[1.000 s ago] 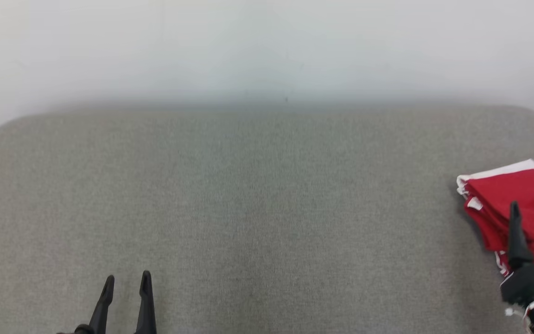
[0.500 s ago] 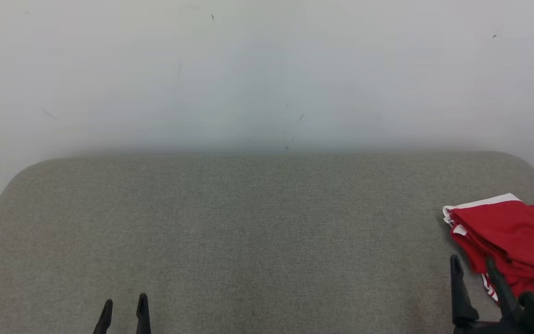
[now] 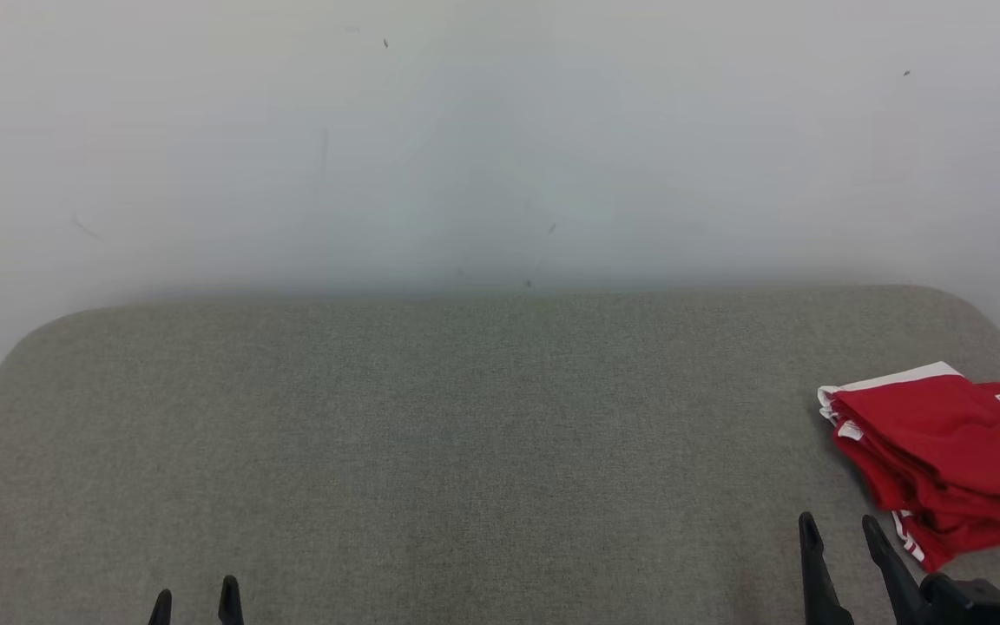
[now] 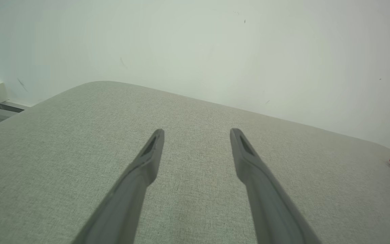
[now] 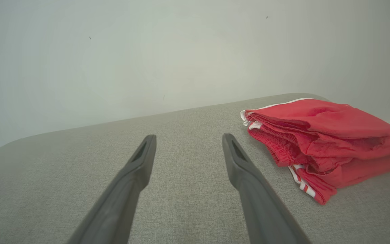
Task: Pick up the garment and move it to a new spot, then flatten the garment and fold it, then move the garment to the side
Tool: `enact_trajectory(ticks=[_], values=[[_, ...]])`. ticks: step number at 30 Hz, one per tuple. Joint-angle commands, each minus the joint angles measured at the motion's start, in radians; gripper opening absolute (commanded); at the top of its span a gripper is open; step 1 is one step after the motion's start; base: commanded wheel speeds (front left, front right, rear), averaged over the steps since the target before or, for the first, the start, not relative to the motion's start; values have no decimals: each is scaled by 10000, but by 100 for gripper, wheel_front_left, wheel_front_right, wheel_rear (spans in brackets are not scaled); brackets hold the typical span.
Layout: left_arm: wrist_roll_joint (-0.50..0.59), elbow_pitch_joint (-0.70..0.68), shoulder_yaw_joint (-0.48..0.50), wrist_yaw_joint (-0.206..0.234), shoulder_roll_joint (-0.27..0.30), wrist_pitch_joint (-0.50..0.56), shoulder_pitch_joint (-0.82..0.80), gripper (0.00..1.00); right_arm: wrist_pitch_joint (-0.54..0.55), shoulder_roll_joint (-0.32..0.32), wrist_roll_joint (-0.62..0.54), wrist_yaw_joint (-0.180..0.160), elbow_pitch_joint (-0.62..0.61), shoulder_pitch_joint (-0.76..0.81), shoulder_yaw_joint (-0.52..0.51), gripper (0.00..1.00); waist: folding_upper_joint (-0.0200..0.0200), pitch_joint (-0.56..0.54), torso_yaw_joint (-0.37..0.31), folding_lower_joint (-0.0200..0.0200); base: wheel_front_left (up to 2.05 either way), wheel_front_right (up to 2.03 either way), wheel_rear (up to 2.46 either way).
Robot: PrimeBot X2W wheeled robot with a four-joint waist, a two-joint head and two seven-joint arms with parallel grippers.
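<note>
Folded red garment point(image 3: 943, 451) with white trim lies at the right edge of the grey fabric bench point(image 3: 465, 434). Right gripper point(image 3: 838, 523) stands just left of it, jaws apart, not touching. Left gripper point(image 3: 194, 592) at lower left, jaws apart, empty. Pale wall point(image 3: 500, 130) behind.

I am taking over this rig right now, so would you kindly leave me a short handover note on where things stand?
Things: the red garment lies folded in a stack at the right edge of the grey padded table.
Tools: the left tool is open and empty, over the table's near left. The right tool is open and empty, just left of the garment and not touching it.
Done: by its look, the garment is folded and set to the side.
Left: probably nothing. The lower layers sit a little uneven, so tidy them if wanted.
</note>
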Motion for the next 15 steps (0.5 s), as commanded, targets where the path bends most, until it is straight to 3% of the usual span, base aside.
enact_trajectory(ticks=[1, 15], values=[[51, -5, 43, -31, -46, -25, 148, 100, -79, 51, -79, 4, 15, -52, 6, 100, 1, 3, 21, 1, 0, 0, 0], [186, 73, 114, -59, -122, -25, 88, 100, -88, 127, -134, 4, 71, -69, 61, 100, 1, 50, 80, 1, 0, 0, 0]])
